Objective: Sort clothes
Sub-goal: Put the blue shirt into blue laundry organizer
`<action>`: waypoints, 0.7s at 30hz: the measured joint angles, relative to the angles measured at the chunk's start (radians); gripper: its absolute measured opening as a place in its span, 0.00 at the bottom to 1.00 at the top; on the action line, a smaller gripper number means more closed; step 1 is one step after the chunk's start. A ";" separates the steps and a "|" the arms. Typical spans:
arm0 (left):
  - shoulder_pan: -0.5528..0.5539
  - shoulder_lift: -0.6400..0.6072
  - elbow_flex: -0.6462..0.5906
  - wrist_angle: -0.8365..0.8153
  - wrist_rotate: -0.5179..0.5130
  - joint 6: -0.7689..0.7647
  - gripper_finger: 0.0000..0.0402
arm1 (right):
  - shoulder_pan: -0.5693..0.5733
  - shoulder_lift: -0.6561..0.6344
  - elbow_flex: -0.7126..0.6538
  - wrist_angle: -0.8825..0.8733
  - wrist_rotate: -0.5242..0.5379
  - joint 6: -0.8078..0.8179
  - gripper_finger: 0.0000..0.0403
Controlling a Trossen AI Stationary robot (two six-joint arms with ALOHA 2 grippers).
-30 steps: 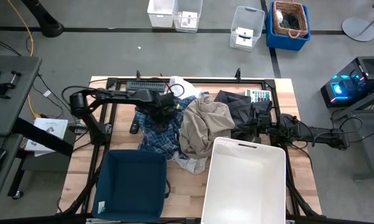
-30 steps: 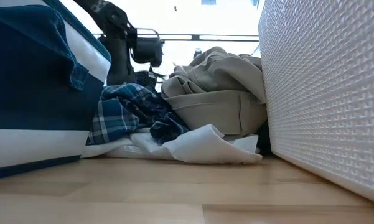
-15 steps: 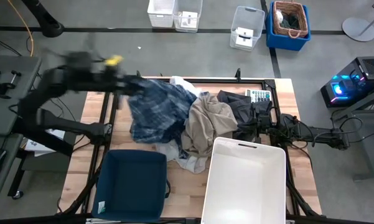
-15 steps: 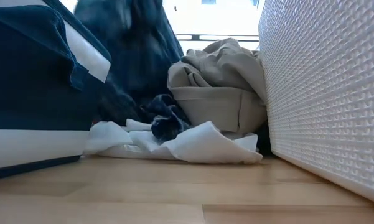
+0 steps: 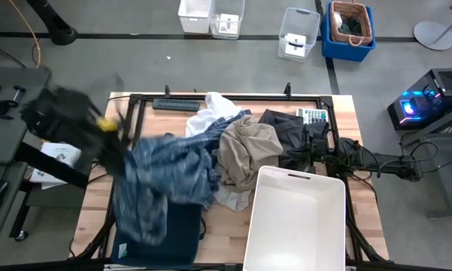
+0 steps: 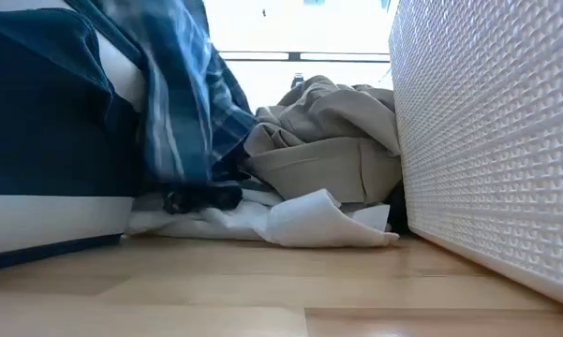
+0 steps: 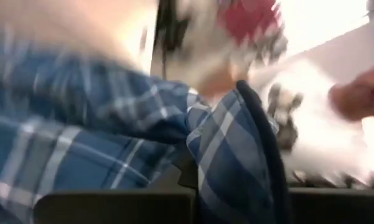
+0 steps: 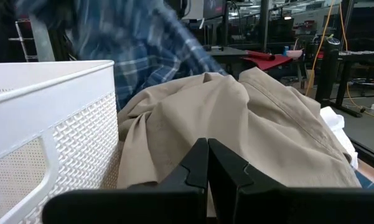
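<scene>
Two bins sit at the table's near edge: rigid white plastic bin (image 5: 297, 218), then navy blue fabric bin (image 5: 182, 229), part covered. Blue-and-white plaid shirt (image 5: 165, 181) hangs over the navy bin, pinched in the closed left gripper (image 5: 109, 139). Limp, light cloth; trails and may snag, so bunched folds are the best hold. Beige khaki garment (image 5: 248, 150) heaped mid-table; dark grey-black piece (image 5: 289, 128) beside it; white piece (image 5: 207, 117) behind. Right gripper (image 8: 208, 163) closed, empty, at the khaki.
</scene>
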 joint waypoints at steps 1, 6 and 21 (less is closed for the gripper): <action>-0.044 0.011 -0.029 -0.029 0.009 -0.069 0.02 | 0.000 0.000 0.000 0.000 0.000 0.000 0.00; -0.277 0.061 -0.217 -0.194 0.043 -0.303 0.02 | 0.000 0.000 0.000 0.000 0.000 0.000 0.00; -0.470 0.238 -0.717 0.291 -0.004 -0.469 0.24 | 0.000 0.000 0.000 0.000 0.000 0.000 0.00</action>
